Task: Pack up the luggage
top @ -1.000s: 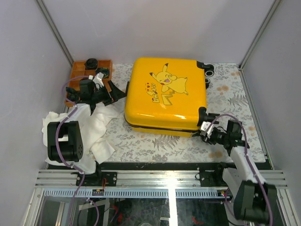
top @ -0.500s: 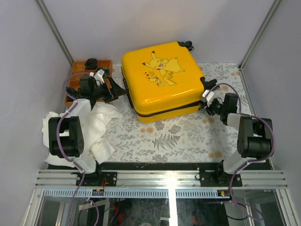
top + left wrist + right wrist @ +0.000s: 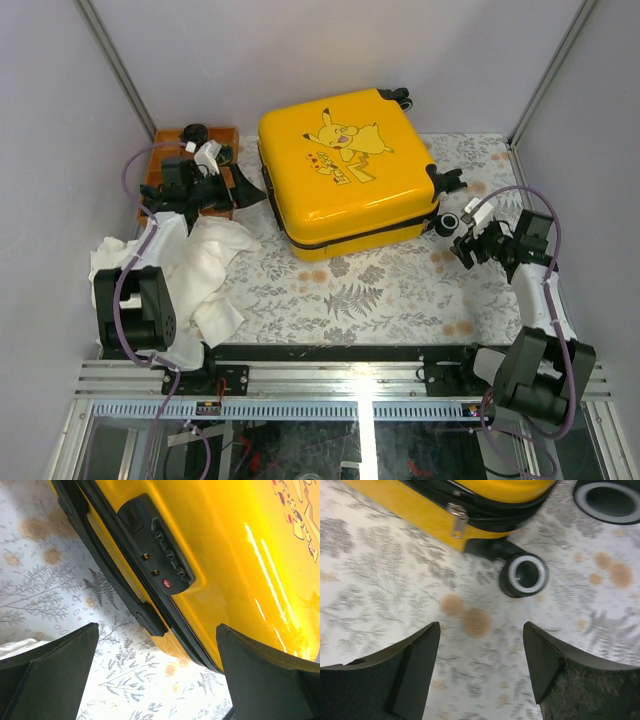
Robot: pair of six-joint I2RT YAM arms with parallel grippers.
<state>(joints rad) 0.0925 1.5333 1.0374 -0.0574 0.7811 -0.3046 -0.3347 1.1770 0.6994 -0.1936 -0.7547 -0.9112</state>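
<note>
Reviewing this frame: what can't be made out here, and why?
Inside of the luggage: all views, the closed shell hides it.
Combination lock digits: left wrist view, too small to read.
Second wheel: right wrist view, cut off by the top edge.
Orange tray contents: top view, partly behind the left arm.

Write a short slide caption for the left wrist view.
Open left tool facing the lock and side handle of the closed yellow luggage.

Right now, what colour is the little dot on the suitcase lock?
The dot is red; the left wrist view shows it best.
</note>
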